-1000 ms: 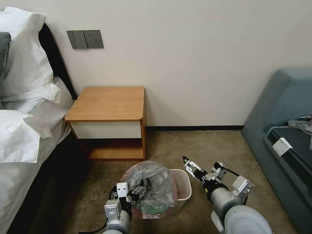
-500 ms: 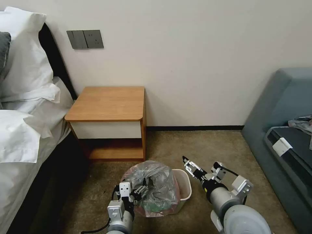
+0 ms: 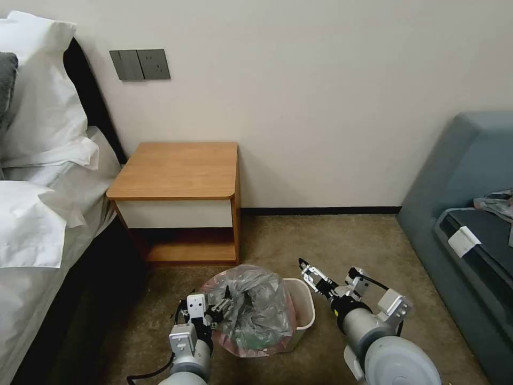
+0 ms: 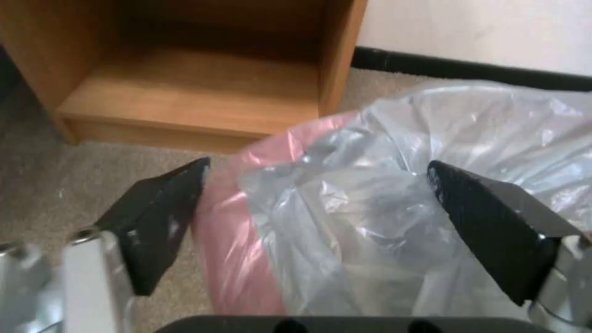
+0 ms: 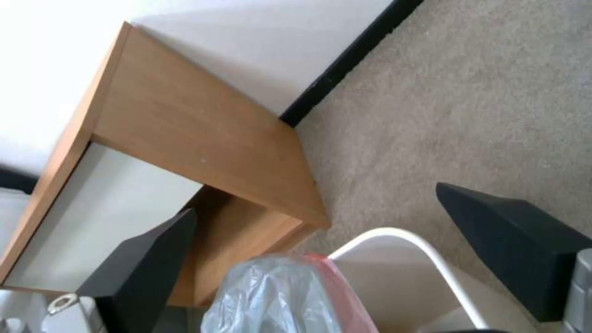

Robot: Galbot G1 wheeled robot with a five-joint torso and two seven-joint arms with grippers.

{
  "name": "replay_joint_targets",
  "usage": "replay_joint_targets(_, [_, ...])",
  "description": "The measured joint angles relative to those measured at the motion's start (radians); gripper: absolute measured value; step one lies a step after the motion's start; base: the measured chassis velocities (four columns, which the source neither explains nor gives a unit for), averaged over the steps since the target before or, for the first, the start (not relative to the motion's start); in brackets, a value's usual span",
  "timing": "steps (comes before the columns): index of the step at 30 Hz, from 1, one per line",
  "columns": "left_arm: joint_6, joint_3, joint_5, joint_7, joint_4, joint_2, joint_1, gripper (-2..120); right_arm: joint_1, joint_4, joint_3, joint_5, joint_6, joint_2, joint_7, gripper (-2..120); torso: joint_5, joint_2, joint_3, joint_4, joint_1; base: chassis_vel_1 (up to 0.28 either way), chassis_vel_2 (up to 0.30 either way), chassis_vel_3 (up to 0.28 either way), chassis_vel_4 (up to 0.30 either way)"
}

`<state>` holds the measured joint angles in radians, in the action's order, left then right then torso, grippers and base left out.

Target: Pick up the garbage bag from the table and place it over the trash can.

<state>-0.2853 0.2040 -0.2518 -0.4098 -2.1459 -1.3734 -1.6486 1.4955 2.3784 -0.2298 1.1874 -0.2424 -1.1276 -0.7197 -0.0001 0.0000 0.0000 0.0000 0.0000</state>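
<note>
No writing can be read anywhere. The wrinkly translucent grey plastic garbage bag point(image 3: 251, 310) with its pinkish-red edge lies draped over the left part of the small cream-white plastic trash can point(image 3: 302, 309), on the carpet in front of the orange-brown wooden table point(image 3: 179, 170). The left gripper point(image 3: 222, 306) reaches forward at the bag's left edge with its black fingers point(image 4: 162, 217) spread apart astride the film, not clamping it, while the right gripper point(image 3: 311, 274) hovers just right of the can's rim, its fingers apart and empty.

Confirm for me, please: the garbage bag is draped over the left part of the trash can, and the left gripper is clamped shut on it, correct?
Not quite. The garbage bag does cover the left part of the trash can, but the left gripper is open: in the left wrist view its two fingers stand wide apart on either side of the film, not pinching it. The right gripper hovers open beside the bin.
</note>
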Motion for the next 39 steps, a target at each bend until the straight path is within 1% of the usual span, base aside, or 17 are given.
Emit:
replay_joint_targets(3, [0.0,-0.002,0.01,0.002,0.005,0.0,-0.003,79,0.0,-0.002,0.001,0.0,0.0,-0.002,0.0,100,0.0,0.0,0.0,0.0,0.0,0.0,0.0,0.0,0.0])
replay_joint_targets(4, [0.0,-0.002,0.01,0.002,0.005,0.0,-0.003,79,0.0,-0.002,0.001,0.0,0.0,-0.002,0.0,100,0.0,0.0,0.0,0.0,0.0,0.0,0.0,0.0,0.0])
replay_joint_targets(6, [0.0,-0.004,0.012,0.002,0.011,0.001,-0.002,74,-0.001,-0.002,0.002,0.0,0.0,-0.004,0.001,100,0.0001,0.0,0.0,0.0,0.0,0.0,0.0,0.0,0.0])
replay_joint_targets(17, [-0.003,-0.043,0.02,0.006,0.039,0.002,0.01,72,0.003,-0.002,0.004,-0.002,0.0,-0.008,0.003,100,0.0001,0.0,0.0,0.0,0.0,0.0,0.0,0.0,0.0])
replay_joint_targets(25, [-0.012,-0.045,0.021,0.004,0.056,0.002,0.024,72,0.0,-0.01,0.004,-0.005,0.0,-0.009,0.006,100,0.0001,0.0,0.0,0.0,0.0,0.0,0.0,0.0,0.0])
replay_joint_targets(31, [-0.028,-0.047,0.005,0.0,0.08,-0.001,0.042,61,-0.002,-0.018,0.003,-0.007,0.0,-0.01,0.006,100,0.0001,0.0,0.0,0.0,0.0,0.0,0.0,0.0,0.0])
replay_joint_targets(39, [-0.053,-0.059,-0.021,-0.009,0.093,0.005,0.063,60,-0.001,-0.021,0.007,-0.013,0.0,-0.017,0.009,100,0.0003,0.0,0.0,0.0001,0.0,0.0,0.0,0.0,0.0])
